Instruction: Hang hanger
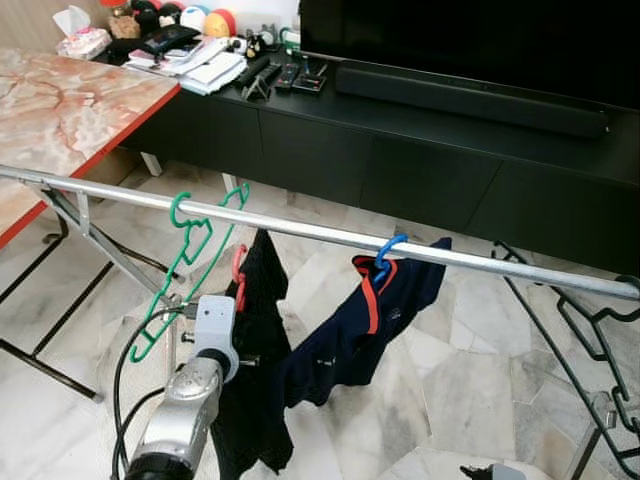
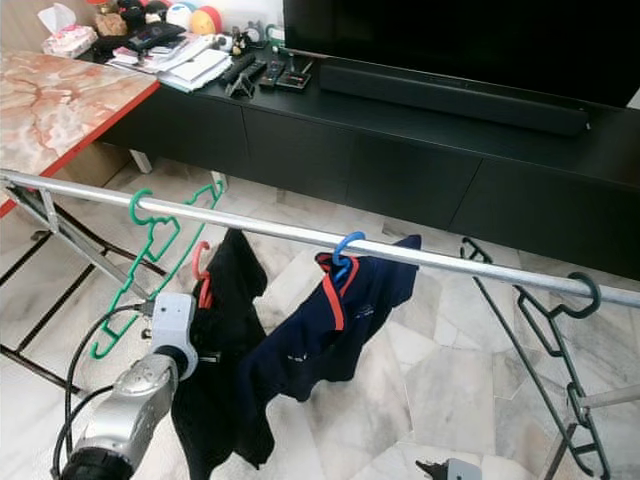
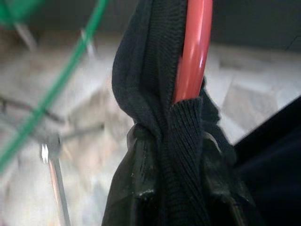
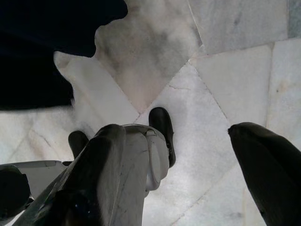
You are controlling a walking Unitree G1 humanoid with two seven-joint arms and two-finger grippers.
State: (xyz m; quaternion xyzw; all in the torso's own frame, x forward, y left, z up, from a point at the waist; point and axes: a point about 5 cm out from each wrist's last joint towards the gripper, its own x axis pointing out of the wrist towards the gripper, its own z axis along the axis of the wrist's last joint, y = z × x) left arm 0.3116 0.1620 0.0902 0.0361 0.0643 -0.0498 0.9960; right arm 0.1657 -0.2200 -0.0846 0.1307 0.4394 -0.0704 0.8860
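A silver rail (image 1: 300, 230) runs across in front of me. On it hang an empty green hanger (image 1: 185, 262) and a blue hanger (image 1: 388, 250) carrying a navy garment (image 1: 365, 325) with red trim. My left gripper (image 3: 174, 188) is shut on a red hanger (image 1: 238, 272) draped with a black garment (image 1: 255, 370). The red hook sits just below the rail, between the green and blue hangers. The black cloth hides the fingers in the eye views. My right gripper (image 4: 174, 129) hangs low over the marble floor, open and holding nothing.
Dark empty hangers (image 2: 555, 315) hang at the rail's right end. A low black TV cabinet (image 1: 420, 160) with a soundbar stands behind. A marble-top table (image 1: 70, 100) is at the left, and the rack's legs (image 1: 90, 240) slope beneath it.
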